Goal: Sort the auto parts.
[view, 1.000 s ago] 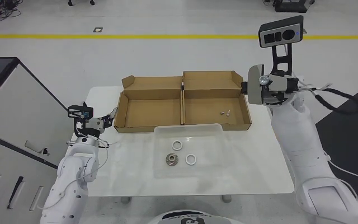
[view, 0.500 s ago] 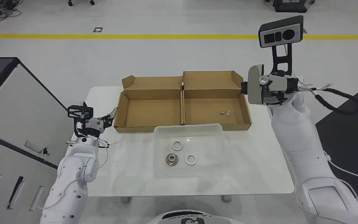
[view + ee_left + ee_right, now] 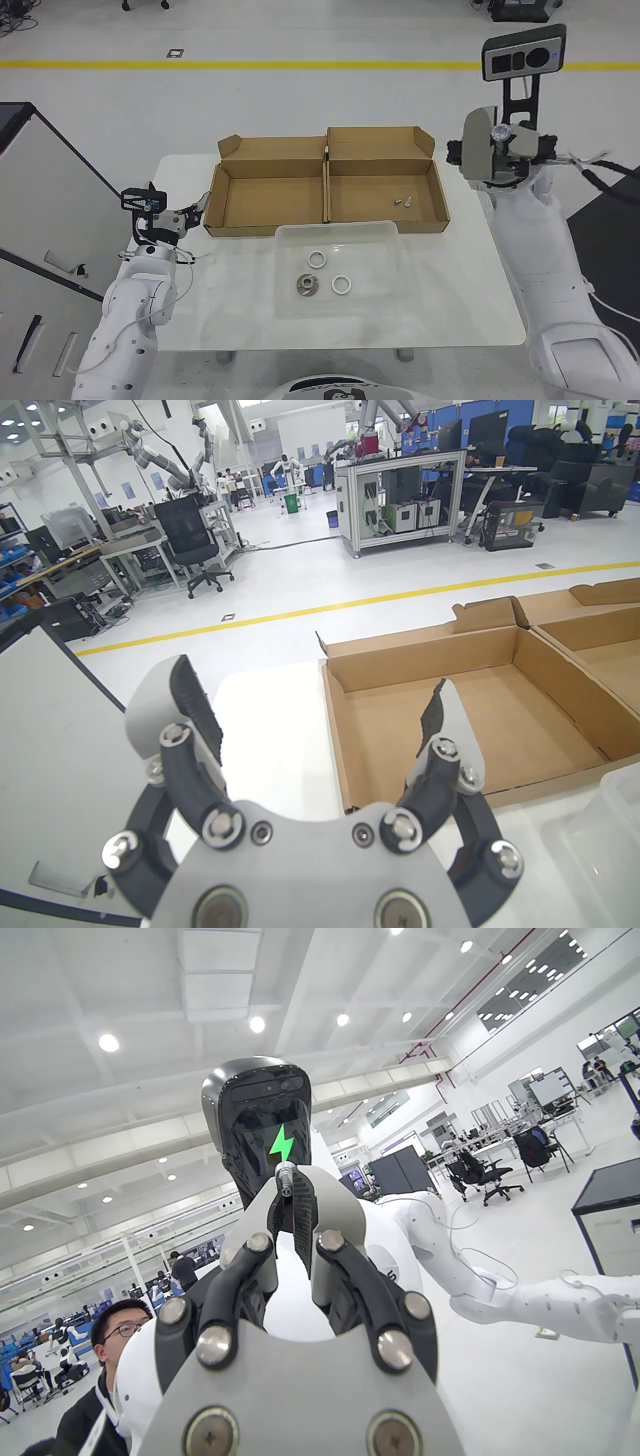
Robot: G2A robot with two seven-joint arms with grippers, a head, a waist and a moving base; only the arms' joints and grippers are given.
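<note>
Bolt [image 3: 284,1173] tight in the tip of the right hand [image 3: 288,1186] (left hand [image 3: 312,677] wide, near the cardboard box [image 3: 430,661])

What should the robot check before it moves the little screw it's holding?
1. Grip on held screw: ok, pinched at the right gripper's fingertips.
2. Gripper above a box: not ok, it is beside the right box, aimed upward.
3. Room in right box: ok, two small screws lie there.
4. Path clear of left gripper: ok, it is open beside the left box.
5. Clear tray emptied: not ok, two white rings and a metal part lie inside.
</note>
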